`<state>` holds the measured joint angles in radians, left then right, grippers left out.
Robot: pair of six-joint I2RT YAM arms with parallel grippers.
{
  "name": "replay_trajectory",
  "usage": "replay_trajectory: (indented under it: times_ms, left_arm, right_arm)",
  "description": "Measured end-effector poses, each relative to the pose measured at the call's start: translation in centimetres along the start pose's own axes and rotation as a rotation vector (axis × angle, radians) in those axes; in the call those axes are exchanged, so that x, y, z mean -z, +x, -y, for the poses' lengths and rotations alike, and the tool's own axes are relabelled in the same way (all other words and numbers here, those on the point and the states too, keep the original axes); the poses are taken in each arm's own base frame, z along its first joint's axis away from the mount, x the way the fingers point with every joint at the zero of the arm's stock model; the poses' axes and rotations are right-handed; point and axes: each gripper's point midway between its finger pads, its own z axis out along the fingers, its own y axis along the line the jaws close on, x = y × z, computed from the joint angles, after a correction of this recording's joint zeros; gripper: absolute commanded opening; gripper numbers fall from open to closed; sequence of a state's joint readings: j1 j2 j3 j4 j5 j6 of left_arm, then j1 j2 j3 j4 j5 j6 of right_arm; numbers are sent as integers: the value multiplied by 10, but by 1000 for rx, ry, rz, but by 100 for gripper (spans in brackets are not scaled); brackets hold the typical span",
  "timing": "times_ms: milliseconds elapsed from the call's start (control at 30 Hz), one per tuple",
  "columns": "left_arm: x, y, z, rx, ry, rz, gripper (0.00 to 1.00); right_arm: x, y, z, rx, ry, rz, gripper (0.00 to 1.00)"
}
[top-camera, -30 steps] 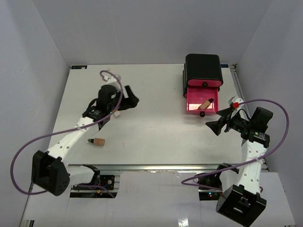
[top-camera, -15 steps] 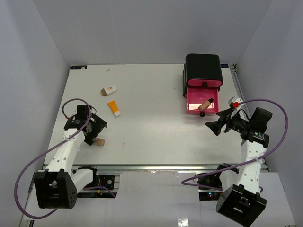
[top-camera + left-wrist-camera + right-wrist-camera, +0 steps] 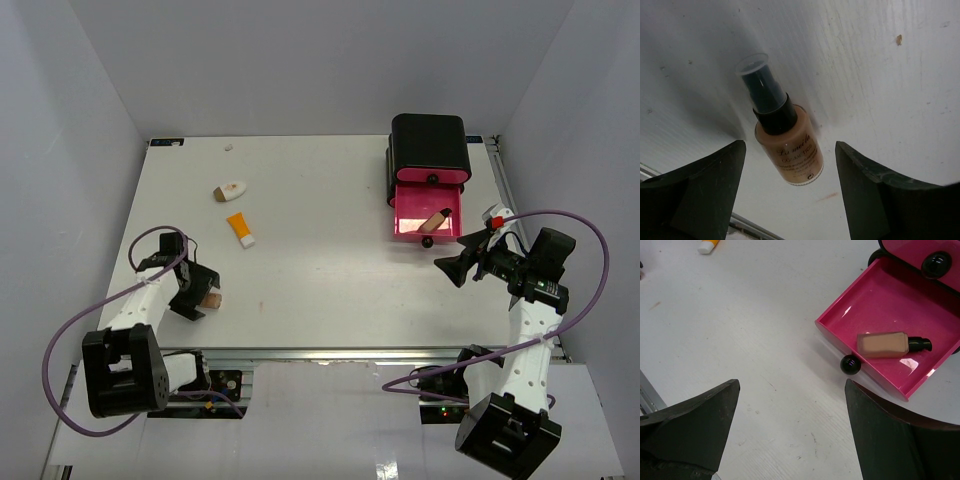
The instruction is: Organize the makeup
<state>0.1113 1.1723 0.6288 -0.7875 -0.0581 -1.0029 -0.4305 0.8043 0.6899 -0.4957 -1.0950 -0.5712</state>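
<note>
A tan foundation bottle (image 3: 788,143) with a black pump and clear cap lies on the white table near its front left (image 3: 212,299). My left gripper (image 3: 790,150) is open around the bottle's lower half, a gap on each side (image 3: 198,292). An orange tube with a white cap (image 3: 240,229) and a beige-white oval piece (image 3: 229,190) lie farther back. Another tan bottle (image 3: 889,344) lies in the open pink drawer (image 3: 875,300). My right gripper (image 3: 791,390) hangs open over bare table, just in front of the drawer (image 3: 455,268).
The black box (image 3: 430,145) stands at the back right with its pink drawer (image 3: 405,215) pulled out toward me. The drawer's black knob (image 3: 850,364) sits close to my right finger. A small white speck (image 3: 229,147) lies near the table's back edge.
My left arm swung from the back left down to the front left, uncovering the oval piece and orange tube, and now straddles the tan bottle. The right arm has not moved.
</note>
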Motion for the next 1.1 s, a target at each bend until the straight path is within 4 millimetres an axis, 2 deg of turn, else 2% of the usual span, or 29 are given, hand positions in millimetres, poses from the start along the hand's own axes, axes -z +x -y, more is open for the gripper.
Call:
replay_trajectory:
  times_ms: [133,300,500,667,767,1033,1100]
  left_arm:
    - [-11,1,-1,5,-16,-13,58]
    - [-12,-2,5,1,18,-2,37]
    - [-8,-1,15,-23,91,-8,23]
    - [13,15,51,-103,322,-84,18]
    - [33,41,86,-234,508,-150,13]
    - [102,143,177,-718,884,-308,8]
    - [122,168,212,-841,967,-311,8]
  right_arm:
    - [0,0,0,-3,1,0,93]
    - [0,0,0,-4,1,0,93]
    - [0,0,0,-7,1,0,92]
    - [0,0,0,-6,1,0,93]
    - [0,0,0,-6,1,0,93]
    - [0,0,1,-6,4,1,93]
    - [1,0,3,-6,11,3,93]
